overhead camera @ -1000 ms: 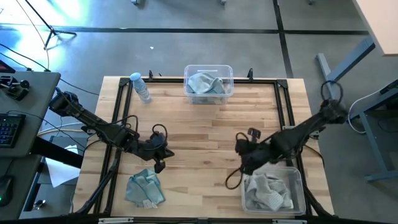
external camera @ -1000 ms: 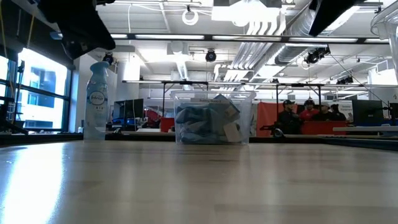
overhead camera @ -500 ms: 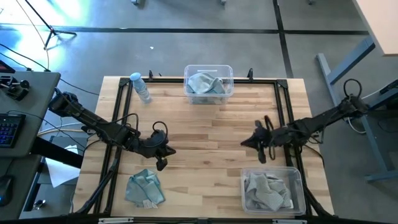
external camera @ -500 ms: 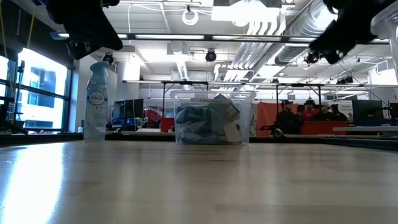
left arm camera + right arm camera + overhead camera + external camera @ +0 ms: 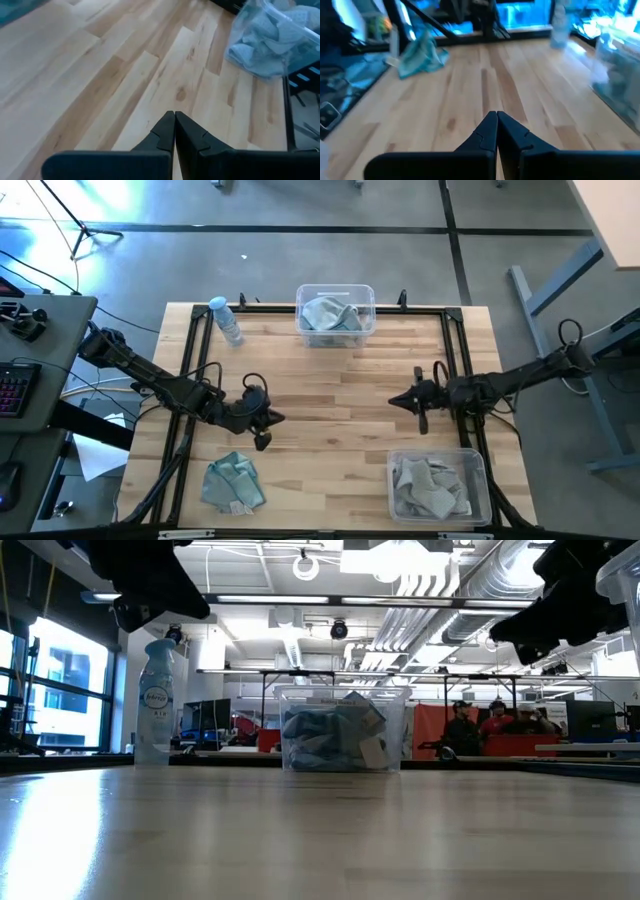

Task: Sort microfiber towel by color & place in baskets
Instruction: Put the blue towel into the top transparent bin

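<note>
One light blue-teal towel (image 5: 232, 482) lies crumpled on the table near its near left corner, also the teal towel (image 5: 420, 52) in the right wrist view. The far basket (image 5: 335, 310) at the far edge holds blue-teal towels. The near right basket (image 5: 437, 485) holds pale grey towels (image 5: 270, 37). My left gripper (image 5: 267, 426) is shut and hovers over bare wood, far-right of the loose towel. My right gripper (image 5: 398, 402) is shut and empty over the table's right half, between the two baskets, pointing toward the table's left.
A Febreze spray bottle with a light blue top (image 5: 227, 320) stands at the far left of the table. A black frame (image 5: 455, 360) runs along the table's edges. Bare wood lies between the two grippers. People (image 5: 495, 725) sit in the room beyond the far edge.
My right gripper has drawn away from the near right basket toward the far edge and now hangs level over the table's right half. My left gripper has crept slightly toward the right. The towels have stayed where they were.
</note>
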`<state>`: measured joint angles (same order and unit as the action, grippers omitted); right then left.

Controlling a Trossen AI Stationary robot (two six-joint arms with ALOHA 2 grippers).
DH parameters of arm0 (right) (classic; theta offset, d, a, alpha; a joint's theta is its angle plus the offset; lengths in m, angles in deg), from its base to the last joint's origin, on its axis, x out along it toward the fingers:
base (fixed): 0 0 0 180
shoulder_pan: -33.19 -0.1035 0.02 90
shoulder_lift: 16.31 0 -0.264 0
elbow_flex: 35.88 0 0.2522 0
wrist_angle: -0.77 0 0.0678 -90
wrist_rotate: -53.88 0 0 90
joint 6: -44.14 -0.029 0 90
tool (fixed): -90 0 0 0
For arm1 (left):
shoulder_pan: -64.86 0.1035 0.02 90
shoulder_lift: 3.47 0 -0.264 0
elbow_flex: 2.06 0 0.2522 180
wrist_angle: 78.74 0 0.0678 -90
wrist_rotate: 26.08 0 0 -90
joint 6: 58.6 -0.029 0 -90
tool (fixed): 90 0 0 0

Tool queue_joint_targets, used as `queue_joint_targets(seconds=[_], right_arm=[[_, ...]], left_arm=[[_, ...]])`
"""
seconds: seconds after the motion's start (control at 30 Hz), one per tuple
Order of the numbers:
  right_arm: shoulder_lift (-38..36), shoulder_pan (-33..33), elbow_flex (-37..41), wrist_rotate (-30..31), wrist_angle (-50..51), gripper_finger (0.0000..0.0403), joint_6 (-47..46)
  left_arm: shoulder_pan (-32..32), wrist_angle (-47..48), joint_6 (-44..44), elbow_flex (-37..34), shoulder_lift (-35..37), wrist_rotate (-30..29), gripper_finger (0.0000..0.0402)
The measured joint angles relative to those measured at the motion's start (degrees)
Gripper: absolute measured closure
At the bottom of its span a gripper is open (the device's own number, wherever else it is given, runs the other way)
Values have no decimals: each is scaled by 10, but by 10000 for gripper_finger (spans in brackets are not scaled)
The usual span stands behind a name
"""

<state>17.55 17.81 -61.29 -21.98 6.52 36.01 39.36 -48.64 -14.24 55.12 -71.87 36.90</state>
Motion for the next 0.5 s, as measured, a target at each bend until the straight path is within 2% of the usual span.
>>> queue_joint_targets(seconds=[0.33, 0.5], right_arm=[[-71, 83, 94, -112, -135, 403, -8], [-112, 107, 110, -116, -139, 403, -14]], left_arm=[[0, 0, 0, 0, 0, -10, 402], [0, 0, 5, 0, 0, -11, 402]])
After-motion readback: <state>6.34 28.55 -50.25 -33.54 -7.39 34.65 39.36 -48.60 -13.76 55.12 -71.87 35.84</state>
